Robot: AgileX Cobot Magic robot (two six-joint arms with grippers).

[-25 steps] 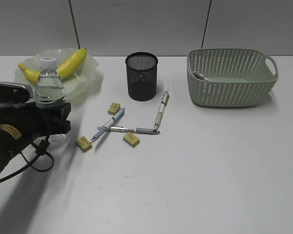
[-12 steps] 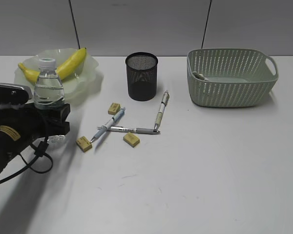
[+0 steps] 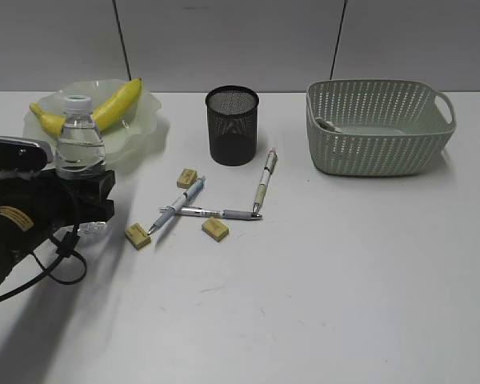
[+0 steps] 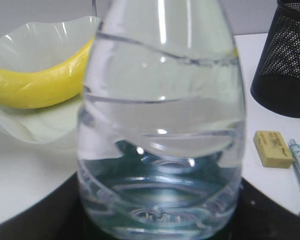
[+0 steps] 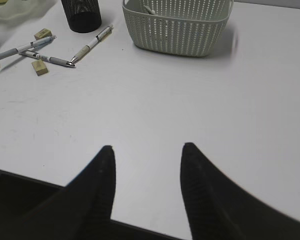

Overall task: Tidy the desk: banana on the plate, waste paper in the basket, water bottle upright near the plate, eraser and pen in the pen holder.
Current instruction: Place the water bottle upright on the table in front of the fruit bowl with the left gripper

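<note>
The water bottle [image 3: 81, 140] is being gripped upright by the left gripper [image 3: 68, 192], just in front of the plate [image 3: 148, 120], where the banana [image 3: 112, 106] is lying. Setting down and release are being called for next. The right gripper [image 5: 146, 165] is being held empty, jaws apart.

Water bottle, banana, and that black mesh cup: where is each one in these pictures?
water bottle [image 3: 81, 144], exterior view, on its clear body below the cap.
banana [image 3: 118, 104], exterior view, on the middle of its yellow curve.
black mesh cup [image 3: 232, 132], exterior view, on its front wall.
</note>
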